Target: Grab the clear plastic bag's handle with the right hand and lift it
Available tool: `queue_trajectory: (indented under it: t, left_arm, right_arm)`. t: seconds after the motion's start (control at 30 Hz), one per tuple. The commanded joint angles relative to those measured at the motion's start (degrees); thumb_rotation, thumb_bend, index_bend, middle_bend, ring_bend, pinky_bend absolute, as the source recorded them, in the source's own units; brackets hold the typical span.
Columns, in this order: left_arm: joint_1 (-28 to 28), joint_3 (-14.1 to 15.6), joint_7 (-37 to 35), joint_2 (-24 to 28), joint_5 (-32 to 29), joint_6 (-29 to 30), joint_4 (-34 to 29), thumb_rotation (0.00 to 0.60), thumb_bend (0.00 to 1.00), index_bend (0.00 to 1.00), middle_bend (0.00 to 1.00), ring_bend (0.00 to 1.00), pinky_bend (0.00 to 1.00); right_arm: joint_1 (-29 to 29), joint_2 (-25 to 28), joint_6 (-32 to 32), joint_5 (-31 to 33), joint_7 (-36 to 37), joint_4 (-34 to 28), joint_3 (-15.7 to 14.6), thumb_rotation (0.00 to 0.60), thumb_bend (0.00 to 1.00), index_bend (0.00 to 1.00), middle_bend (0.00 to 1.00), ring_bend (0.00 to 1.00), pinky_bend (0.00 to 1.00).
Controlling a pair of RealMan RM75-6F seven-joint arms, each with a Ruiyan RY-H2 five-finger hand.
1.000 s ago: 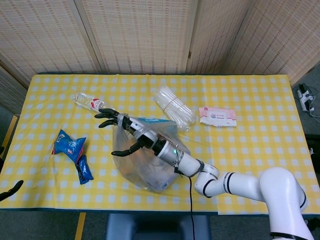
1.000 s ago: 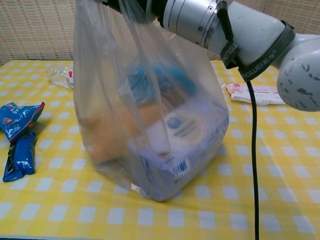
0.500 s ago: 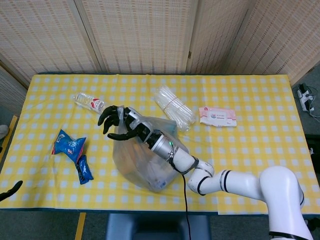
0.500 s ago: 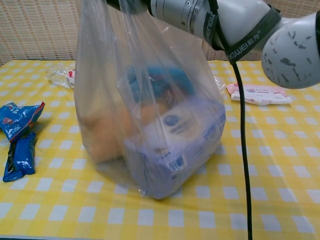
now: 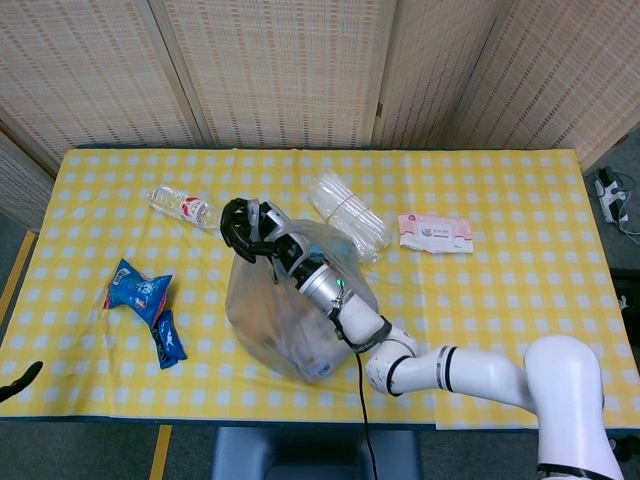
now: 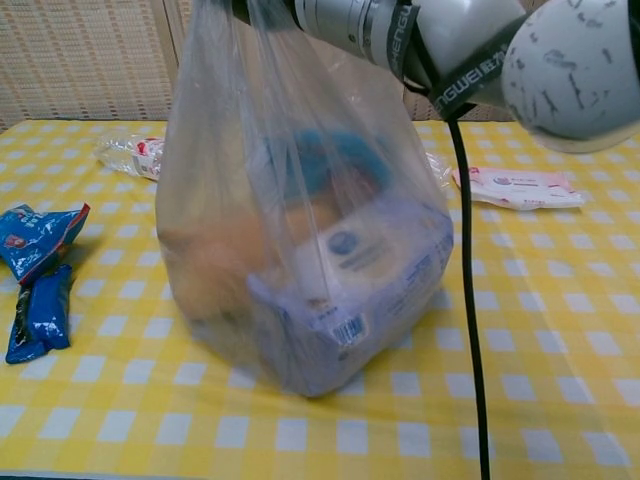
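The clear plastic bag [image 5: 290, 320] stands on the yellow checked table [image 5: 500, 300], holding a blue-white box, an orange item and a teal item. My right hand [image 5: 250, 228] is at the bag's top, fingers curled tight around the gathered handle. In the chest view the bag [image 6: 310, 250] hangs taut from the top edge beneath my right forearm [image 6: 400, 30], and the hand itself is cut off there. The bag's bottom seems to touch the cloth. Of my left hand [image 5: 22, 381] only a dark tip shows at the lower left edge.
A water bottle [image 5: 180, 205] lies behind the bag to the left. Two blue snack packets [image 5: 140, 290] lie at the left. A bundle of clear plastic [image 5: 348, 215] and a pink wipes pack [image 5: 435, 232] lie behind, to the right.
My right hand's fingers, spread over the bag's top a second ago, have curled shut around the handle. The bag has been drawn up taut and shifted slightly right in the chest view.
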Motion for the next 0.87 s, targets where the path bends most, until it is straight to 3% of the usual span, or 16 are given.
queue_trajectory:
  t: [0.03,0.3,0.57,0.73,0.87]
  left_arm:
    - [-0.1,0.1,-0.3,0.1,0.1,-0.1,0.1,0.6,0.19,0.0,0.04,0.03,0.0]
    - [-0.4,0.4,0.3,0.1,0.2,-1.4,-0.5,0.6,0.19,0.0,0.04,0.03,0.0]
    - [-0.5,0.4,1.3,0.0,0.0,-1.7,-1.2,0.6,0.19,0.0,0.04,0.03,0.0]
    - [-0.7,0.8,1.5,0.2,0.3,-2.5,-1.5,0.6,0.19,0.0,0.04,0.03,0.0]
    - [-0.7,1.0,1.2,0.3,0.5,-2.5,-1.8,0.6,0.19,0.0,0.04,0.03,0.0]
  right_arm:
    - [-0.8,2.2,-1.4,0.8,-4.5,-5.1,2.3,0.6,0.64,0.75,0.7,0.87,0.87]
    - [-3.5,9.9,1.6,3.7,-14.0,-19.2,9.3,0.6,0.64,0.75,0.7,0.87,0.87]
    - [-2.0,16.3,5.6,13.0,-29.0,-32.5,17.9,0.6,0.64,0.75,0.7,0.87,0.87]
    - [-0.8,17.3,9.0,18.2,-36.4,-37.3,19.7,0.6,0.64,0.75,0.7,0.87,0.87]
    - [-0.1,16.3,11.2,20.8,-39.5,-37.5,19.6,0.6,0.64,0.75,0.7,0.87,0.87]
